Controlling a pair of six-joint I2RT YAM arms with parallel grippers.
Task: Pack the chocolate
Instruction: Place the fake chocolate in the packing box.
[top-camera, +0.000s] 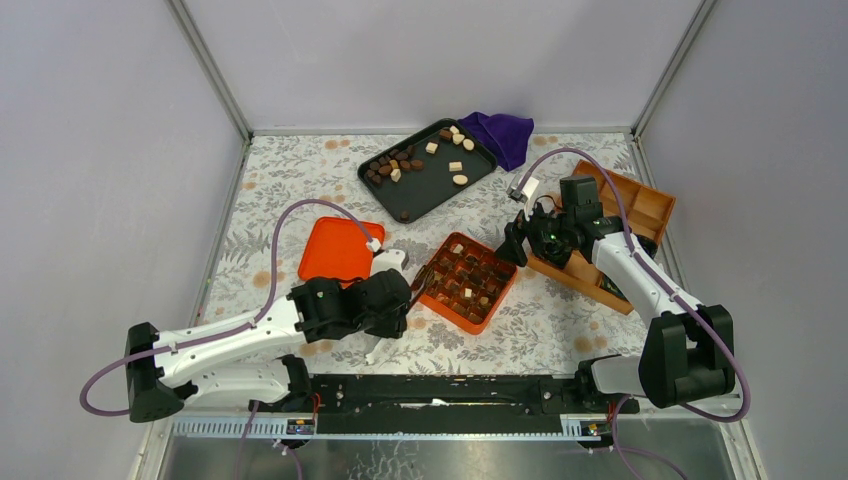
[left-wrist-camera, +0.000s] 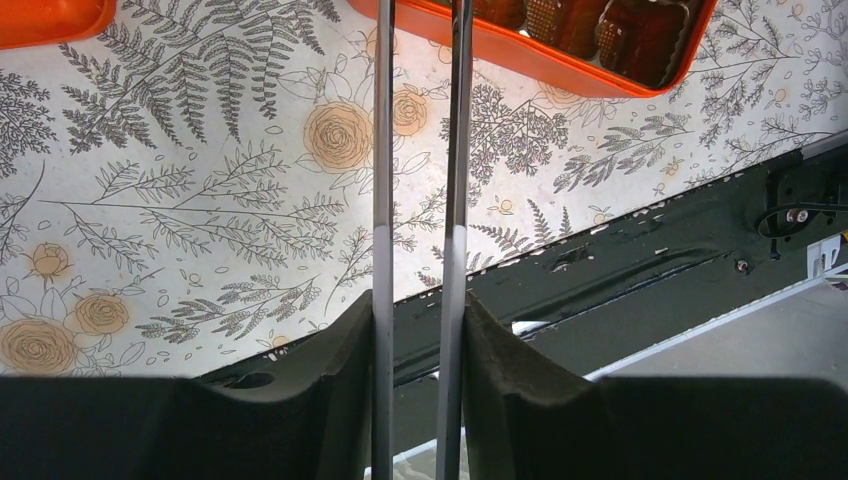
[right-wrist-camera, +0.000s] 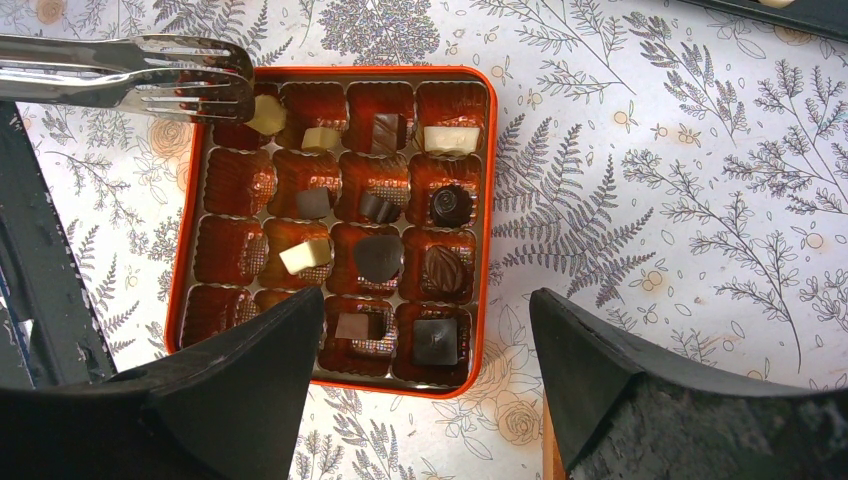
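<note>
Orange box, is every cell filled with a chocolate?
No, the box has several bare cells in the right wrist view, while others hold chocolates.

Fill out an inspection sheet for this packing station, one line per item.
Surface: floral cloth, lying flat.
Job's things: orange box mostly filled with chocolates, some left cells empty; loose pieces on black tray at the back; orange lid left of the box.
Clutter: purple cloth behind the tray; wooden box at right.
Grippers: left gripper partly open, holding metal tongs, tips at a corner cell; right gripper open, empty.
Cables: purple cable loops along each arm.
Surroundings: plain walls, metal frame.
</note>
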